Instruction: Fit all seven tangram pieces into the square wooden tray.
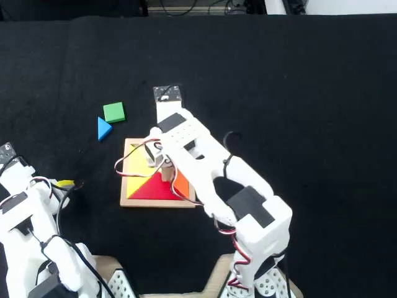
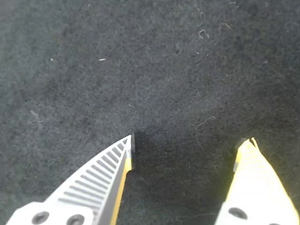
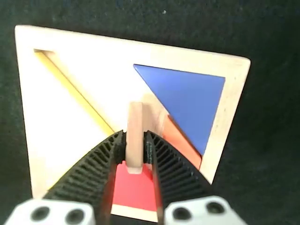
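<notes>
High view: square wooden tray (image 1: 126, 189) near table centre; yellow triangle (image 1: 138, 164), red triangle (image 1: 152, 188), orange piece (image 1: 182, 184) inside. Right arm (image 1: 205, 162) above tray. Green square (image 1: 114, 112), small blue triangle (image 1: 103, 128) on black cloth (image 1: 298, 93) beyond tray's far-left corner. Left gripper (image 1: 67, 184) off tray's left side.
Left wrist view: left gripper spread wide over cloth.
Right wrist view: right gripper (image 3: 135, 140) clamped on pale wooden piece (image 3: 135, 117), upright over tray, beside large blue triangle (image 3: 187, 93).

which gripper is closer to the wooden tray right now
Right. The right gripper is directly above the wooden tray, jaws shut on a pale wooden piece. The left gripper hangs open over the black cloth, off to the tray's side.
</notes>
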Robot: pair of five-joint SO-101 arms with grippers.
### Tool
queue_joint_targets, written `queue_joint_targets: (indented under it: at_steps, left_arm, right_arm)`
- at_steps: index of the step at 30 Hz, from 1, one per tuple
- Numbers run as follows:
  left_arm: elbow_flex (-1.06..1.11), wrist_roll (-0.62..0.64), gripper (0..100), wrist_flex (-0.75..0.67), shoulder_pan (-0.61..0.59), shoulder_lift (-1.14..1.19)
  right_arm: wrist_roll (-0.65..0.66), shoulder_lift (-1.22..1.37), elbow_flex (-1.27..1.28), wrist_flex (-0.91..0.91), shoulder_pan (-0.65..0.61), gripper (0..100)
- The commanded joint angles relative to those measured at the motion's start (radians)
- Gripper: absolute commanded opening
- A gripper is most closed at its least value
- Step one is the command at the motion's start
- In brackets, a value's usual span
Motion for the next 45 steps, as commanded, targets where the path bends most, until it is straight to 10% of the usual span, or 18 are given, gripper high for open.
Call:
queue_joint_targets:
  at_steps: [1,45]
  left_arm:
    - [-0.010,0.002,34,-0.017,0.004,-0.021]
    - [-0.010,0.002,34,-0.018,0.002,-0.021]
  right_arm:
    - [0.020,-0.016,-0.013,0.003,0.035,1.2]
    - [0.107,-0.015,-0.116,0.100,0.011,16.3]
